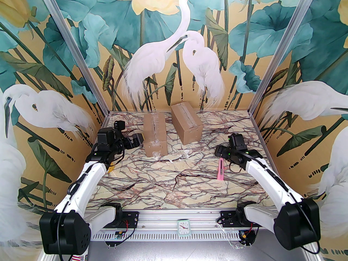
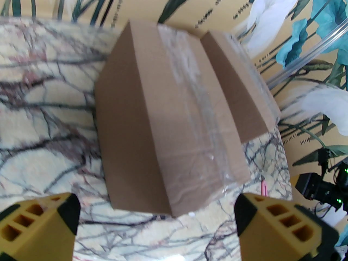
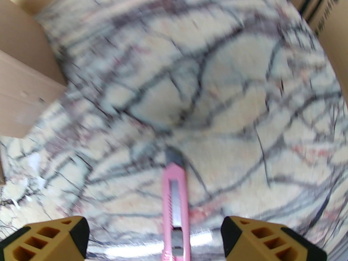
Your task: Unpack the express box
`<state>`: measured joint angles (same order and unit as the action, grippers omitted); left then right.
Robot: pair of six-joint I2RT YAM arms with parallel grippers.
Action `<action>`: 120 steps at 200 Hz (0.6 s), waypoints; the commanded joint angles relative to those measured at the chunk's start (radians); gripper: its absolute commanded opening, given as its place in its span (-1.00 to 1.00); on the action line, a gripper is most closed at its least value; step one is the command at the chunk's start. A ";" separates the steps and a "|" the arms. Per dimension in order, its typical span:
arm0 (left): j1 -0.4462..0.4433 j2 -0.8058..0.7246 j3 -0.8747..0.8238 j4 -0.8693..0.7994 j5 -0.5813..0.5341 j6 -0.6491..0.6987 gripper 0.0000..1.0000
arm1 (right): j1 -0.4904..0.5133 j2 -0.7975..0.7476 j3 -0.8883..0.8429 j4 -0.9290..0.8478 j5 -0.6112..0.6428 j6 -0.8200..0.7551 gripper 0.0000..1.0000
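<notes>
1. The left gripper [image 2: 156, 213] is seen at the left of the marble-patterned table [image 1: 176, 183], turned toward the nearer box; its yellow fingers [image 2: 38, 227] are spread wide apart, and nothing is held between them.
2. A taped cardboard box [image 1: 155, 134] is set left of centre, toward the back of the table; it is closed, with clear tape run along its top seam; its near end lies just beside the left gripper, and contact cannot be told.
3. A second cardboard box [image 1: 187, 125] is placed just to the right and slightly farther back; it is also closed and taped.
4. A pink utility knife [image 1: 221, 170] is laid flat on the table at the right, well apart from both boxes; a short grey blade tip is shown at one end.
5. The right gripper [image 3: 155, 227] is held low over the knife; its fingers [image 3: 244, 238] are apart, one on either side of the pink handle, and clear of it.
</notes>
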<state>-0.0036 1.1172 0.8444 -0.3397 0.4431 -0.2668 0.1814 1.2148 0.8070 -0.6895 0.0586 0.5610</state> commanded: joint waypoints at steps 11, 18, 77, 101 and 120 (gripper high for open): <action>0.005 -0.008 0.041 -0.057 0.055 -0.007 0.99 | 0.010 0.039 -0.019 -0.074 -0.007 0.076 0.67; 0.004 -0.009 0.042 -0.059 0.059 -0.005 0.99 | 0.015 0.043 -0.026 -0.073 -0.011 0.083 0.67; -0.004 -0.033 0.025 -0.052 0.045 0.004 0.99 | 0.062 0.076 -0.100 -0.064 -0.025 0.141 0.48; -0.010 -0.035 0.024 -0.053 0.042 0.006 0.99 | 0.069 0.107 -0.116 -0.047 -0.027 0.146 0.43; -0.015 -0.038 0.019 -0.049 0.039 0.006 0.99 | 0.074 0.139 -0.127 -0.024 -0.030 0.148 0.40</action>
<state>-0.0074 1.0992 0.8558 -0.3782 0.4747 -0.2695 0.2455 1.3220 0.6998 -0.7406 0.0387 0.6827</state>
